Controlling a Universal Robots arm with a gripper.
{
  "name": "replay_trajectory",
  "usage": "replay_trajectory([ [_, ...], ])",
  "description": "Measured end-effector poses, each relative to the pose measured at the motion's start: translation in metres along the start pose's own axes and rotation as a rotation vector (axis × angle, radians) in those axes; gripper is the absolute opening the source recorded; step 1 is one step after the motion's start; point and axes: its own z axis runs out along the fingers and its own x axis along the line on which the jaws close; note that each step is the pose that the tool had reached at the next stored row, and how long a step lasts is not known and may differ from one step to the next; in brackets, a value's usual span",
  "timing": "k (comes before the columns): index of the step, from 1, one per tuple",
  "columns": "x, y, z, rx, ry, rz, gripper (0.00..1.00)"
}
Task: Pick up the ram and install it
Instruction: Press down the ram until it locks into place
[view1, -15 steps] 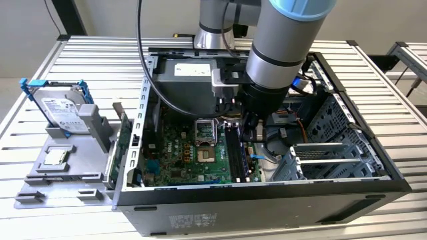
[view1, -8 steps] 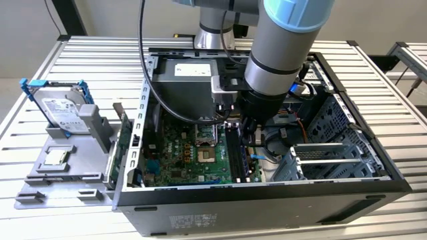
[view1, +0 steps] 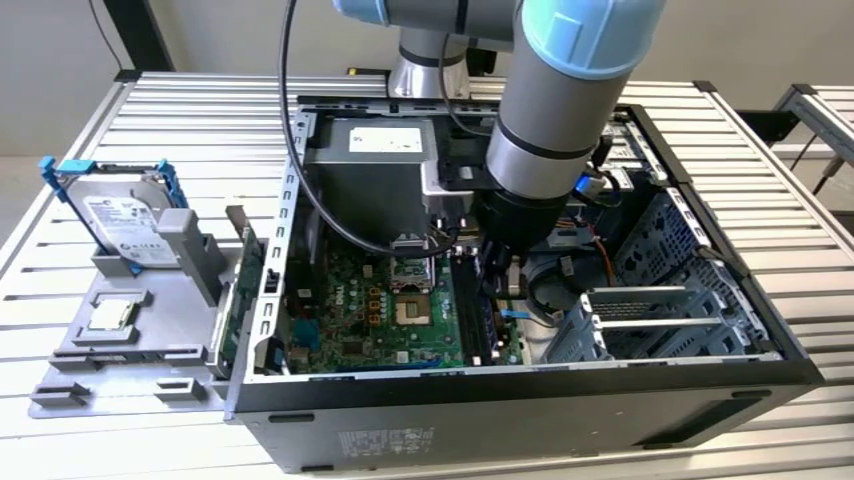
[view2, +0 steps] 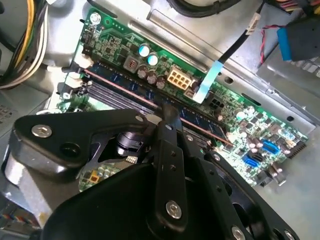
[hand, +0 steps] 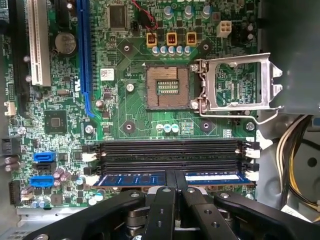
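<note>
Seating: gripper (hand: 175, 186) fingers together on the ram (hand: 150, 178), over its slot.
Needs: judged, straight downward pressure.

I can read no print except the Dell logo on the motherboard. The white label on the hard drive (view1: 123, 222), the sticker on the power supply (view1: 391, 140) and the small label on the motherboard (hand: 106, 73) all carry marks too small to make out.

A lab: slatted aluminium bench (view1: 174, 110), opened computer case (view1: 534, 400).
</note>
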Motion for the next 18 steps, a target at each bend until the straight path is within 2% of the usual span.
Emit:
replay_trajectory([
  [1,-0.0002,-0.0001,0.0008,-0.0001,0.0007,0.000,0.00],
  [2,-0.0007,0.0001,-0.0004,-0.0006,0.0030,0.000,0.00],
  [3,-0.0014,0.0001,-0.0030,-0.0001,0.0024,0.000,0.00],
  [4,-0.0023,0.0001,-0.0055,0.0008,-0.0039,0.000,0.00],
  [6,-0.0021,0.0004,-0.0153,0.0003,-0.0012,0.000,0.00],
  [18,-0.0023,0.0019,-0.0696,-0.0001,-0.0009,0.000,0.00],
])
